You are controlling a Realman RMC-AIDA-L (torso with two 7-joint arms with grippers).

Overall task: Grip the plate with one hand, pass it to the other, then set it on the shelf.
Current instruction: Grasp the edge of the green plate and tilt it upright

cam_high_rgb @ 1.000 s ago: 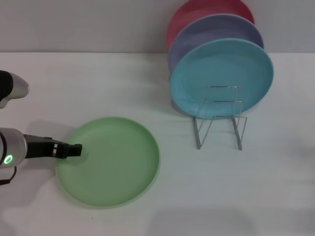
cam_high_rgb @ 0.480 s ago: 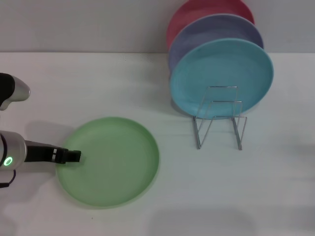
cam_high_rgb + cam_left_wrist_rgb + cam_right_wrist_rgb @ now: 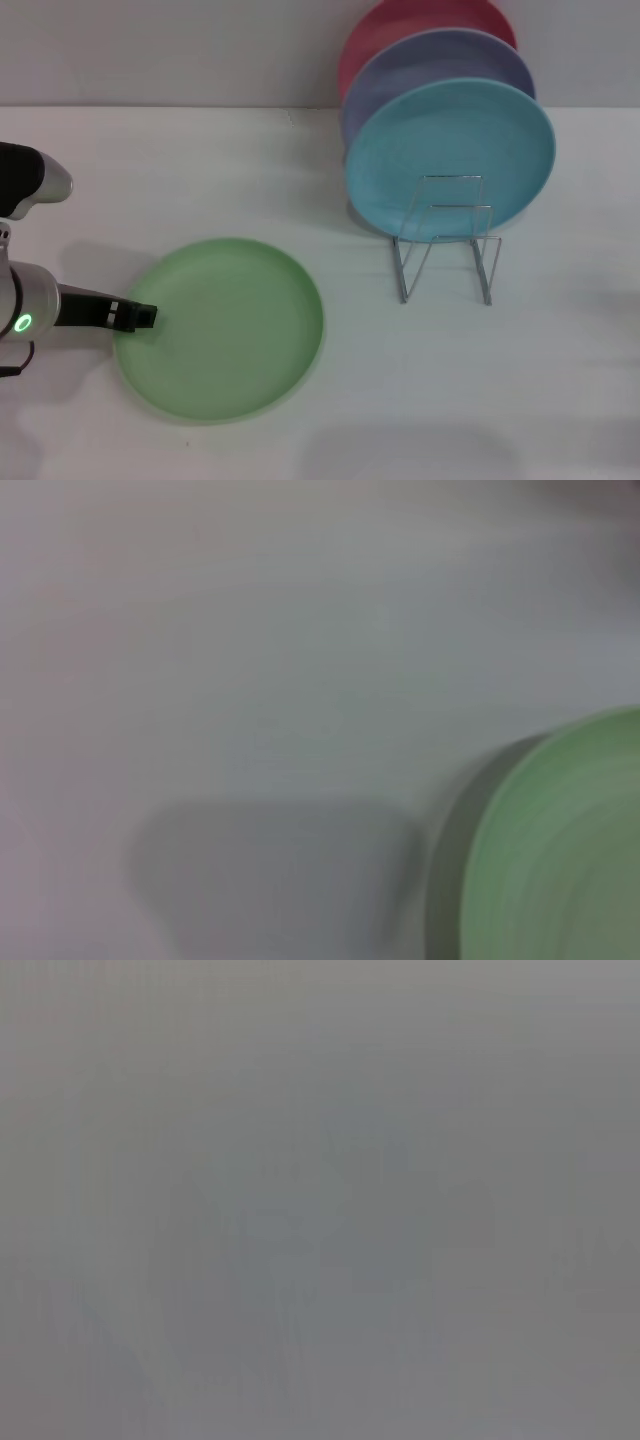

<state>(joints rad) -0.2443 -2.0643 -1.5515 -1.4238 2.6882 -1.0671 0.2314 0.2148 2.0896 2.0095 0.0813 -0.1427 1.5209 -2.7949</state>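
The light-green plate (image 3: pixel 225 325) lies flat on the white table at the front left. My left gripper (image 3: pixel 142 316), black with a green glowing ring on its cuff, reaches in from the left, and its tip is at the plate's left rim. The plate's edge also shows in the left wrist view (image 3: pixel 570 850). The silver wire shelf (image 3: pixel 447 245) stands at the right of the middle with its front loops bare. My right gripper is out of view, and the right wrist view shows only plain grey.
A turquoise plate (image 3: pixel 450 150), a lavender plate (image 3: pixel 440 55) and a red plate (image 3: pixel 385 25) stand on edge in a row behind the shelf's front loops. The white table (image 3: pixel 200 170) reaches back to a grey wall.
My left gripper has hardly moved, its tip still at the plate's left rim. The plate has not moved.
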